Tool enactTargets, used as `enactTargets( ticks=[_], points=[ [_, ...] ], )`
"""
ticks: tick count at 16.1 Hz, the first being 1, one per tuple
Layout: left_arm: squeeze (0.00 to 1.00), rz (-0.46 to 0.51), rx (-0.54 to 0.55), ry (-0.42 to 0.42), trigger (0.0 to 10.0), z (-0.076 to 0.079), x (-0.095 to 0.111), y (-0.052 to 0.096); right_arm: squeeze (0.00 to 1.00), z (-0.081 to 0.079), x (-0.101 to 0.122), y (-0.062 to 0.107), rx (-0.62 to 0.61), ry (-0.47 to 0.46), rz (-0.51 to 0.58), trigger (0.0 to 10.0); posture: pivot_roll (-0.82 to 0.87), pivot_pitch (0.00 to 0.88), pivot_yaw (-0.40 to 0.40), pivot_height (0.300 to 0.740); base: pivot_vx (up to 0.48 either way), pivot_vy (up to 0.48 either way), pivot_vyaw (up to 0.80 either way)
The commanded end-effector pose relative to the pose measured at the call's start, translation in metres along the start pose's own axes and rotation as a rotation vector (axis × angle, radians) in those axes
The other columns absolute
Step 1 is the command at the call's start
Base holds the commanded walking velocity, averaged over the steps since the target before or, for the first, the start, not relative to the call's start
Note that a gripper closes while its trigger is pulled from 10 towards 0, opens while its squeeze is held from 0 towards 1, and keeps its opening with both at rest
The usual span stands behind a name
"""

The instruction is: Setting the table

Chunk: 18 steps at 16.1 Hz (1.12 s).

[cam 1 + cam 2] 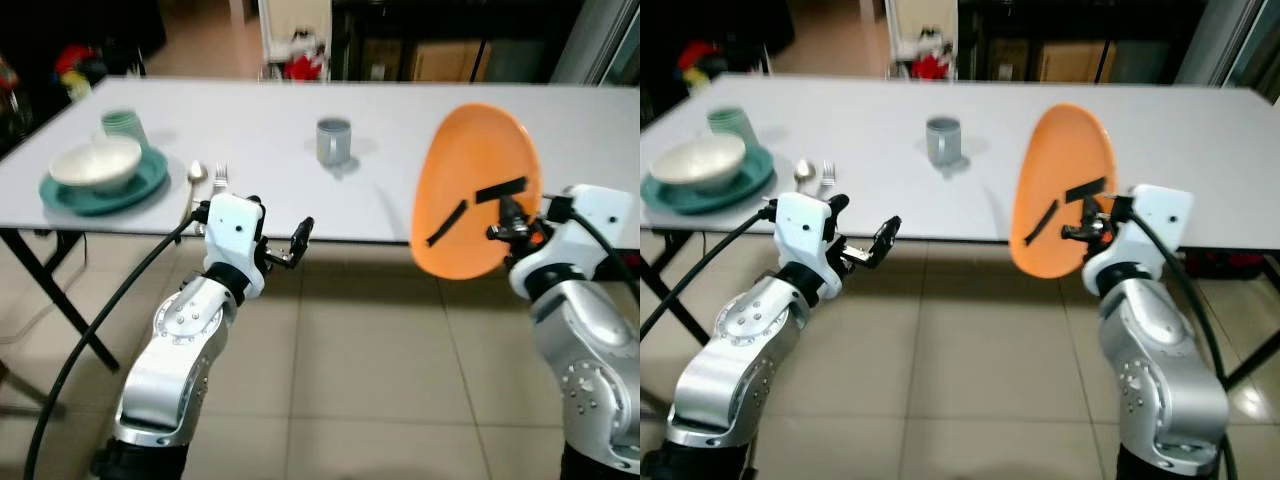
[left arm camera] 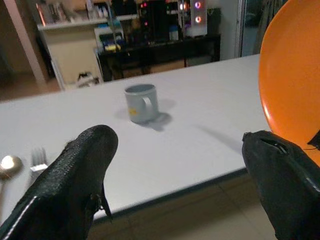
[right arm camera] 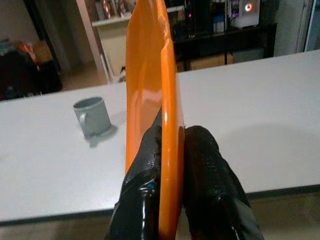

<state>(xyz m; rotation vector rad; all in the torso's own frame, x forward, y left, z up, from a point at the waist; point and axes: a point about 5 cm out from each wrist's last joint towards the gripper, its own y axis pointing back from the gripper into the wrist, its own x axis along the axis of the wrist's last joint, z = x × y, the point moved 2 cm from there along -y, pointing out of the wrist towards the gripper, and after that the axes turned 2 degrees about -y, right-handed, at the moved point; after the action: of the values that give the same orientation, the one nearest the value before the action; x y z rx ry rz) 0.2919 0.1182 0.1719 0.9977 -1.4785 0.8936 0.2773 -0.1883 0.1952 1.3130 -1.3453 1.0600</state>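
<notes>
**Right claw holds orange plate on edge at the tabletop's near edge**

The right claw [image 3: 172, 165] is clamped on the rim of the orange plate [image 1: 475, 190], one black finger on each face. The plate stands nearly upright, at the near edge of the white tabletop [image 1: 400, 200], to the robot's right of the grey mug [image 1: 334, 141]. The head views show the plate's broad face with two black strips on it; the right wrist view shows the plate edge-on, pinched between the fingertips, with the mug beyond on the tabletop.

The left claw [image 1: 285, 245] is spread wide and holds nothing, in front of the tabletop's near edge, on the mug's near left side. The left wrist view shows its two fingers far apart, with the mug between them farther off.

Left of the mug lie a fork [image 1: 219, 178] and a spoon [image 1: 196, 176]. Farther left, a white bowl [image 1: 96, 163] sits on a teal plate [image 1: 145, 185], with a green cup [image 1: 124, 125] behind it.
</notes>
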Motion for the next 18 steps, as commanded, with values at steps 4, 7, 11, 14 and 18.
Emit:
enactTargets(
  ticks=[4, 7, 11, 14, 18],
  points=[
    [0.00, -0.014, 0.018, -0.002, 10.0, -0.0039, -0.0029, 0.0015, 0.00, -0.0114, 0.0066, -0.0009, 0.061, -0.034, 0.026, 10.0, 0.05, 0.000, 0.016, 0.740, 0.280, 0.000, -0.40],
    [0.00, -0.017, 0.023, 0.009, 10.0, -0.0017, -0.0053, 0.0027, 0.00, -0.0066, 0.0080, -0.0040, 0.053, -0.064, 0.026, 10.0, 0.05, 0.000, 0.008, 0.740, 0.282, 0.000, 0.00],
    [0.00, -0.023, 0.042, 0.007, 10.0, -0.0061, -0.0064, 0.0046, 0.00, -0.0066, 0.0096, -0.0074, 0.077, -0.068, 0.024, 10.0, 0.06, 0.000, 0.002, 0.740, 0.293, 0.000, 0.00],
    [0.00, -0.024, 0.051, 0.008, 10.0, -0.0073, -0.0068, 0.0063, 0.00, -0.0095, 0.0071, -0.0074, 0.087, -0.073, 0.012, 10.0, 0.06, 0.000, -0.002, 0.740, 0.306, 0.000, 0.00],
    [0.00, -0.028, 0.048, 0.012, 10.0, -0.0059, -0.0075, 0.0064, 0.00, -0.0087, 0.0057, -0.0083, 0.091, -0.084, 0.001, 10.0, 0.06, 0.000, -0.002, 0.740, 0.307, 0.000, 0.00]
  ],
)
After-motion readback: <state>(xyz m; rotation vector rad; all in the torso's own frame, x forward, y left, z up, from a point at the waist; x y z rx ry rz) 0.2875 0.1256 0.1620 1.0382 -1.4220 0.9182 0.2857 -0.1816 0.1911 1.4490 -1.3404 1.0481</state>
